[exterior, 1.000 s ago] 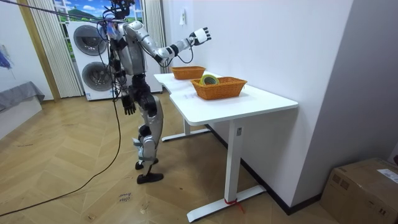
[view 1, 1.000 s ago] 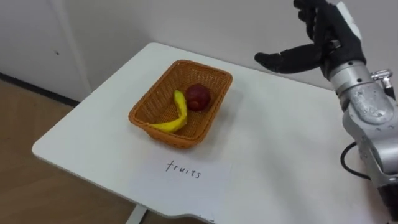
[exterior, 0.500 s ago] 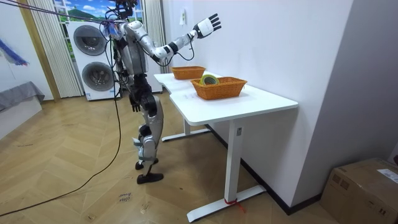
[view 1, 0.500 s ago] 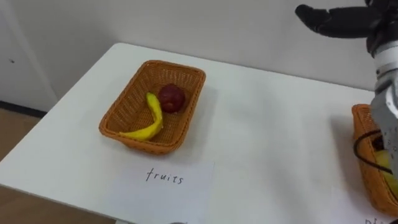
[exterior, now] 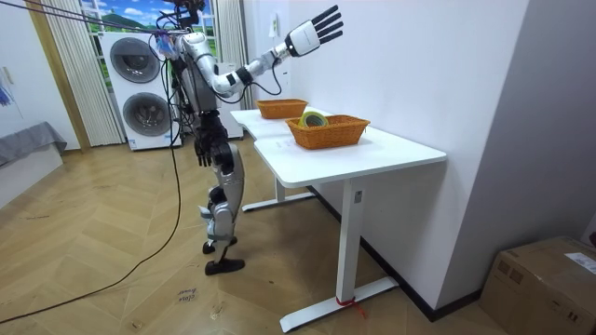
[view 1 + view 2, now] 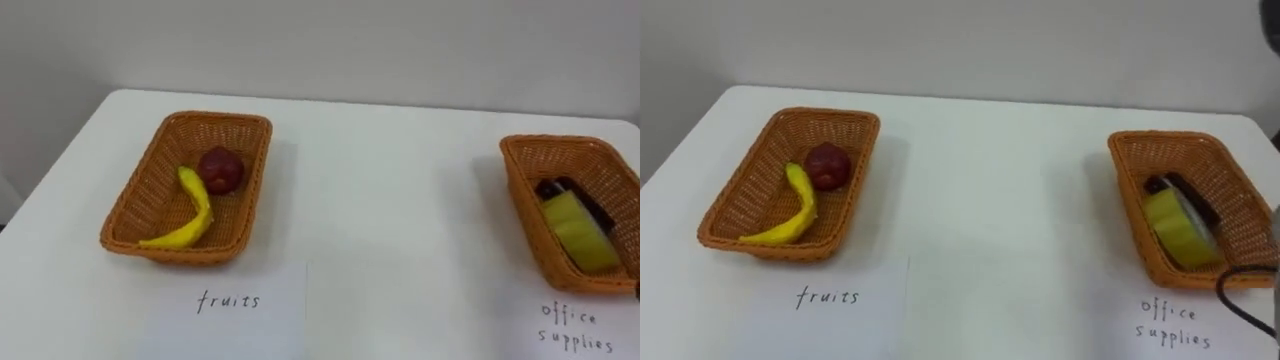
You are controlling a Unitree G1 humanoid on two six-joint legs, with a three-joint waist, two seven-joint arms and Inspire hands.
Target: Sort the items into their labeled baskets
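Right hand raised and spread wide, carrying nothing; the fruit and supplies are lying in their baskets.

In the room view I am holding my right hand (image 5: pixel 311 29) high above the white table (image 6: pixel 390 220), fingers fanned apart and touching nothing. My left hand (image 5: pixel 198 151) is hanging by my hip, too small there for me to tell its state. I am standing at the table's long side, facing the wall. A banana (image 6: pixel 201 212) and a dark red fruit (image 6: pixel 220 168), perhaps an apple, are lying side by side in the left basket (image 6: pixel 222 118). A yellow tape roll (image 6: pixel 578 232) is sitting in the right basket (image 6: pixel 560 141), with a dark item (image 6: pixel 560 187) just behind it. A handwritten paper label (image 6: pixel 232 300) is lying on the table in front of the left basket.
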